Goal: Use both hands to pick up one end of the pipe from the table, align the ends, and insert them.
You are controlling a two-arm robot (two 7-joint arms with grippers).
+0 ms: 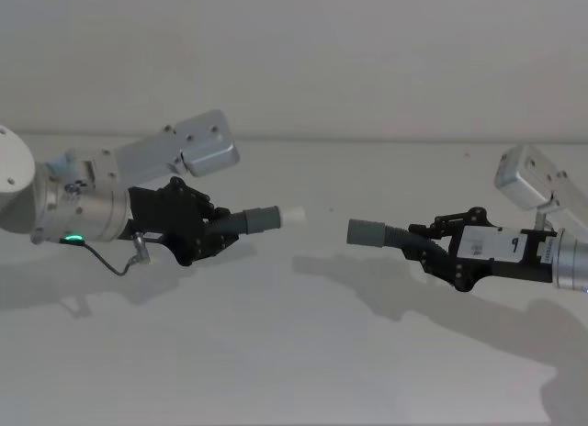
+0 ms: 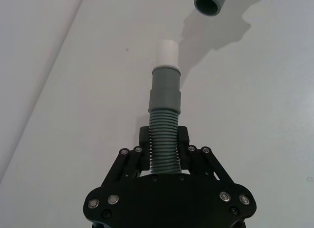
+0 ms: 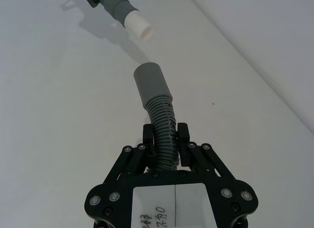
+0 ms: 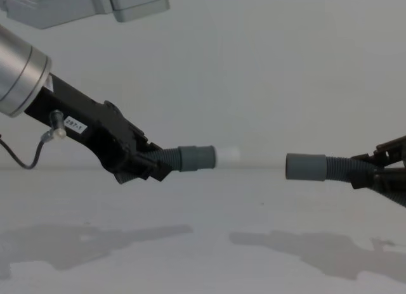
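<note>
Hose pieces (image 1: pixel 241 222) held aloft over the desk (image 1: pixel 294 353), cuffs facing, not yet joined.

Left tool (image 1: pixel 213 231) clamped on the ribbed part of one piece, its grey cuff (image 4: pixel 196 158) ending in a white spigot (image 4: pixel 227 156); right tool (image 1: pixel 424 247) clamped on the ribs of the other piece (image 3: pixel 164 134), open socket cuff (image 4: pixel 306 166) pointing back at it. Ends apart, right cuff a shade lower in the chest view. Best done, by judgement, by raising the right cuff to a common axis, squaring both cuffs, then closing slowly and straight, letting the flexible ribs not buckle.
</note>
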